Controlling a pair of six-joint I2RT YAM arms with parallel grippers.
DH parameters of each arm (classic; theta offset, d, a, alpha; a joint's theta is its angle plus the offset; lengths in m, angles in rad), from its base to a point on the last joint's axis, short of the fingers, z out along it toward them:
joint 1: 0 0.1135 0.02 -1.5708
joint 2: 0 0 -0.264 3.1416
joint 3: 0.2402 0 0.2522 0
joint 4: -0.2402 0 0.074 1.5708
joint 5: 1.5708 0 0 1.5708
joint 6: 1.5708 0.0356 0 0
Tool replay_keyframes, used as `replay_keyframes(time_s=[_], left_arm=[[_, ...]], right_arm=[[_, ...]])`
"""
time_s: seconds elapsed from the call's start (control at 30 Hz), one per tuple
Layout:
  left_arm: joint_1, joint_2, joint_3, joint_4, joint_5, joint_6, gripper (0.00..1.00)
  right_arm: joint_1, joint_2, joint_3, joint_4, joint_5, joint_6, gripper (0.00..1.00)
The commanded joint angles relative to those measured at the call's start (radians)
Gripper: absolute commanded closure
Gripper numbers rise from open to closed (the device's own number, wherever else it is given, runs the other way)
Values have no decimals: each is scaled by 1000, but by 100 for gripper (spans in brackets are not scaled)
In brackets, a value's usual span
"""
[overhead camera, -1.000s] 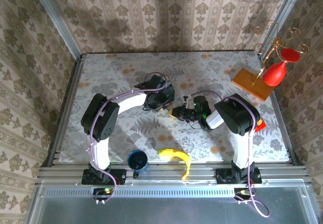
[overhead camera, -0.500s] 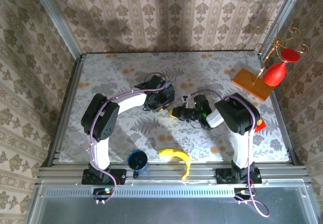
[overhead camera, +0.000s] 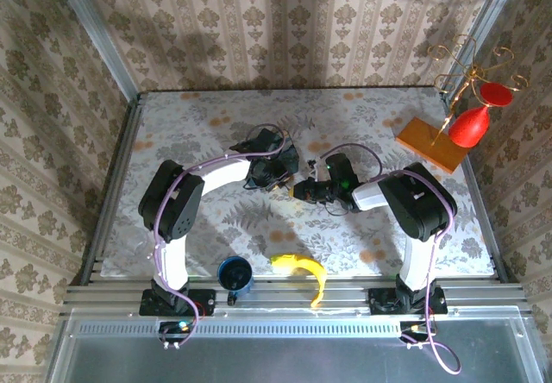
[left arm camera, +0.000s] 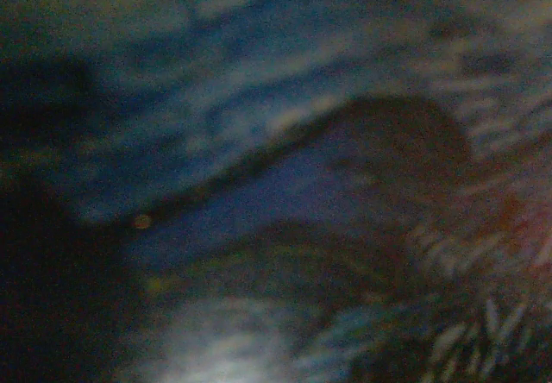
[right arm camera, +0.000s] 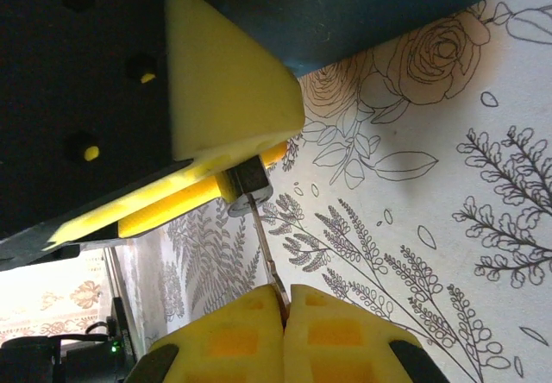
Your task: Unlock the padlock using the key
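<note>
Top cam, going L to R: I'm seeing a dark blue cup [overhead camera: 235, 273] sitting at the near edge of the bench [overhead camera: 190, 133], just R of the L arm's base. The L arm is reaching in toward bench centre. Its hand [overhead camera: 276, 174] is facing the R hand [overhead camera: 309, 192], the two almost tip to tip. A banana [overhead camera: 302, 268] is lying near the front edge, between the two bases. Far R, at the back corner, a wooden board [overhead camera: 429, 144] is carrying a gold wire stand w/ red pieces [overhead camera: 470, 126].

L wrist cam is too blurred and dark to read.

R wrist cam: the L hand's yellow pads [right arm camera: 226, 98] are clamping the padlock [right arm camera: 245, 186], a small dark lump w/ a silvery face, right at the pad tips. The key [right arm camera: 264, 249] is showing as a thin blade, running from that face down to the R hand's yellow fingers [right arm camera: 336, 331], which are pressing together on its other end. I can't tell how far into the padlock the key is sitting.
</note>
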Motion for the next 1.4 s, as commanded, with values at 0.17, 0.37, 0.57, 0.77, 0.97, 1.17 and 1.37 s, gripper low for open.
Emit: replay_keyframes(time_s=[0.17,0.37,0.57,0.77,0.97,1.17,1.37], left_arm=[[-39,5,2,-23,146,-15,100],[-39,4,-4,-21,156,-19,100],[-41,12,1,-13,175,-26,100],[-42,12,1,-17,179,-26,100],[-43,13,2,-19,181,-24,100],[-48,11,-2,-19,184,-25,100],[-56,15,-9,-11,199,-30,100]], right_arm=[[-24,21,42,144,-53,70,100],[-51,25,42,212,-71,127,100],[-51,53,53,282,-68,174,100],[-42,55,49,331,-9,189,100],[-35,44,65,307,34,180,100],[-29,6,37,318,168,180,100],[-25,-1,6,429,262,212,100]])
